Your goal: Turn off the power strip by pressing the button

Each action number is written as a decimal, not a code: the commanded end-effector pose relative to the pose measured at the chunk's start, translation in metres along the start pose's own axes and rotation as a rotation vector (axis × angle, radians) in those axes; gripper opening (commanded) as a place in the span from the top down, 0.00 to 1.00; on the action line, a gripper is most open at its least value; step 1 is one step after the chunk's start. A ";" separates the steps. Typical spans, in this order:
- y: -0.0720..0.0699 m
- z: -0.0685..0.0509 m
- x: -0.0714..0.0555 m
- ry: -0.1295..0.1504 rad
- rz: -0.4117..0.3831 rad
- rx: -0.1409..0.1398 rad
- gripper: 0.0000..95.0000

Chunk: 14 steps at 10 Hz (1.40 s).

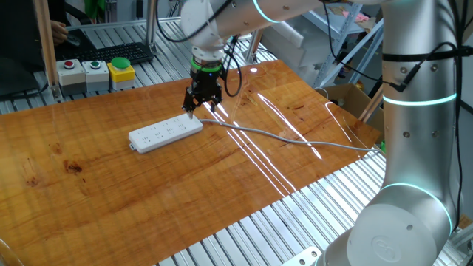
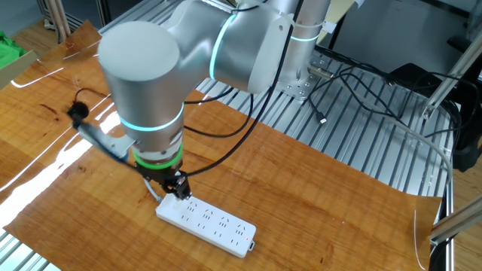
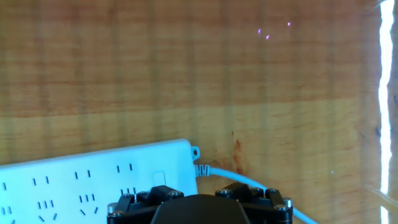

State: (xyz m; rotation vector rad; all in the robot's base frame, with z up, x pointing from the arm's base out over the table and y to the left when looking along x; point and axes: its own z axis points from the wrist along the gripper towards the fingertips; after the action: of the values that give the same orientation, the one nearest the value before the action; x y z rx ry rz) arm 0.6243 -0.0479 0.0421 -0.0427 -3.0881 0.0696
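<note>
White and smooth, the power strip lies flat on a glossy, grained wooden table, sockets facing up so its switch can be reached from above. At the strip's cable end the black gripper hangs point-down from the silver arm, apparently lined up to press the button; its fingers are apart. Rightward, the thin grey cable trails off across the table toward its edge.

One fixed view: raised, off a table corner, looking across, fairly far.
Other fixed view: high, opposite side, in front of the arm, nearer.
Hand view: straight down, very close.
Shared: strip cable end.
</note>
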 end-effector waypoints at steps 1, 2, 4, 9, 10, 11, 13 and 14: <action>0.002 0.002 -0.004 0.001 0.004 -0.006 0.20; 0.002 0.003 -0.005 -0.007 0.009 -0.011 0.20; 0.003 0.007 -0.007 -0.016 0.014 -0.016 0.20; 0.000 0.012 -0.008 -0.018 0.003 -0.017 0.20; 0.000 0.018 -0.009 -0.021 0.002 -0.024 0.20; 0.000 0.027 -0.010 -0.035 0.000 -0.025 0.20; 0.001 0.032 -0.010 -0.049 0.004 -0.035 0.20; 0.001 0.032 -0.010 -0.048 0.004 -0.040 0.20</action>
State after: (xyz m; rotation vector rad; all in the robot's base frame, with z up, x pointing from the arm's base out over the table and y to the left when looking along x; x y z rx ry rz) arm 0.6296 -0.0483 0.0110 -0.0502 -3.1405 0.0047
